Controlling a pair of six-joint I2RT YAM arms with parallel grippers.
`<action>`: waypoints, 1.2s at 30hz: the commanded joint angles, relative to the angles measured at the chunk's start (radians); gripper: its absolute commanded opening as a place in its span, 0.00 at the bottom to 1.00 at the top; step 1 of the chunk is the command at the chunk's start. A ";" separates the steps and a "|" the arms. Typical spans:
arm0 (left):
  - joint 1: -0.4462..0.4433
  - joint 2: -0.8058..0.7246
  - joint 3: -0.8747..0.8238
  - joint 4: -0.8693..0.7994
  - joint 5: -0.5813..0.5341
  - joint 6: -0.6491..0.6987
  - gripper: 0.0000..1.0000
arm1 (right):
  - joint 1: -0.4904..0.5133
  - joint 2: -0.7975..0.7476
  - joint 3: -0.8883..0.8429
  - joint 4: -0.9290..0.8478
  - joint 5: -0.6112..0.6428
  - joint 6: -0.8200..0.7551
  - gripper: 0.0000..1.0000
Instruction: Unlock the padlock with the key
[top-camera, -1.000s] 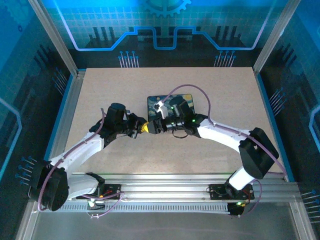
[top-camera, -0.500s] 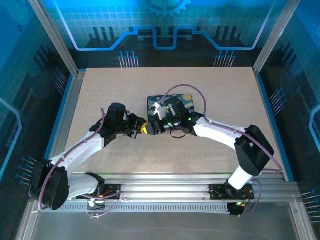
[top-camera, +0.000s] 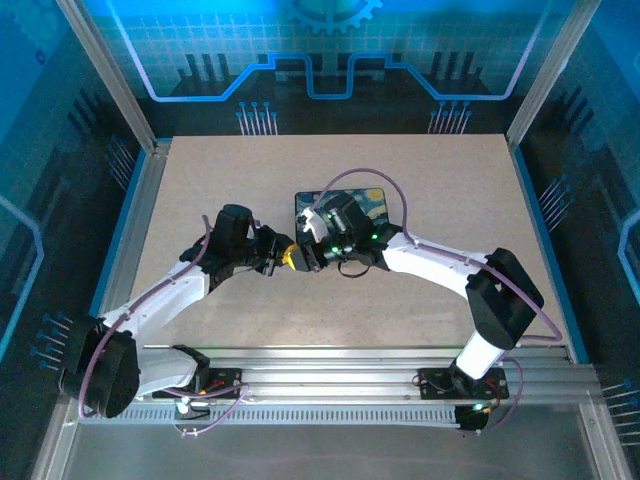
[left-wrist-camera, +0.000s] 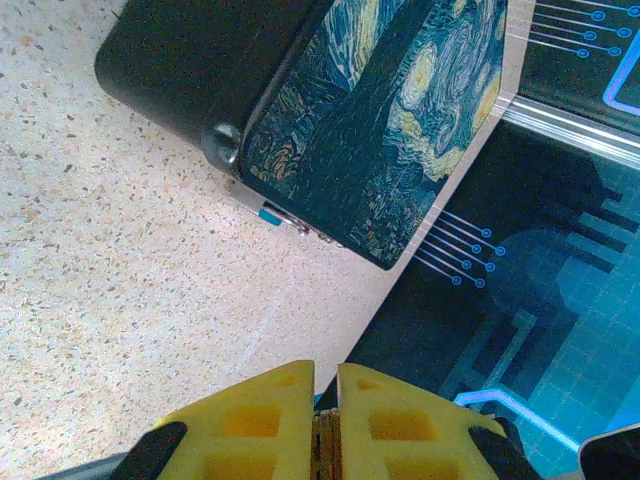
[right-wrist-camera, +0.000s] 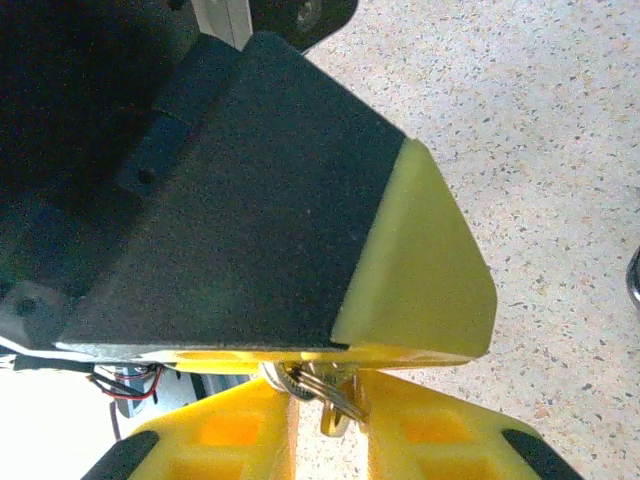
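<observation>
Blue-lit panels wall in a speckled beige table (top-camera: 200, 190). Near its middle the two grippers meet tip to tip, just in front of a painted box (top-camera: 378, 203) with a swirling night-sky lid. The left gripper (left-wrist-camera: 324, 388) is clenched, its yellow pads almost touching, with a thin brownish sliver pinched between them. From the right wrist, the key bunch (right-wrist-camera: 318, 385) hangs right under the left gripper's yellow tip (ring and thin blades showing). It sits in the narrow gap between the yellow fingers of the right gripper (right-wrist-camera: 328, 412). Whether those fingers already press on the metal I cannot tell. On the box's dark side a small silvery fitting (left-wrist-camera: 272, 212) with a blue spot sticks out, well apart from the keys.
</observation>
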 joint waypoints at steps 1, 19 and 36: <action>-0.002 0.002 0.037 -0.012 0.033 0.022 0.00 | 0.015 0.014 0.022 -0.024 0.019 -0.017 0.18; -0.001 0.014 0.089 -0.069 0.022 0.077 0.18 | -0.027 -0.016 -0.032 0.063 -0.023 0.076 0.02; 0.086 0.021 0.125 -0.147 0.057 0.211 0.60 | -0.182 -0.085 -0.224 0.447 -0.130 0.415 0.02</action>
